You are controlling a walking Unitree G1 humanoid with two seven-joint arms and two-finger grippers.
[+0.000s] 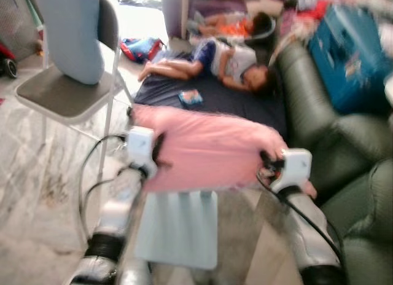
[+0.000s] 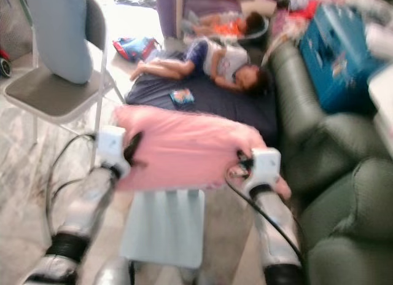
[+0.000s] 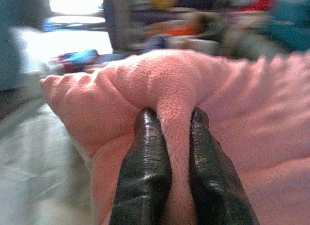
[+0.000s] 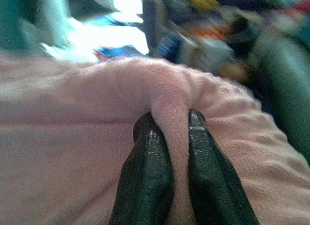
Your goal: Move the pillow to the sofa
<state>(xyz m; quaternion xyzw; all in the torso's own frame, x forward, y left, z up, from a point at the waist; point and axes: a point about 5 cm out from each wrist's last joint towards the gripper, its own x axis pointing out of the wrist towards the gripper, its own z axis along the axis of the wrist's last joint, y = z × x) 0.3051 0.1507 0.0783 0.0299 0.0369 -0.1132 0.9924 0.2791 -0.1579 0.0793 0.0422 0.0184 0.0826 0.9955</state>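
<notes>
Left eye view has both claws, left claw and right claw, pinching the pink pillow ends, its long axis crosswise, green sofa at right.

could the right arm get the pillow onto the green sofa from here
Probably yes: the green sofa lies just beside the right gripper, nothing between. But both it and the left gripper pinch the pink pillow.

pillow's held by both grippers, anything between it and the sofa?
Nothing visible. The pink pillow hangs pinched between the left gripper and the right gripper; the green sofa lies directly to the robot's right, beside the pillow's right edge.
</notes>
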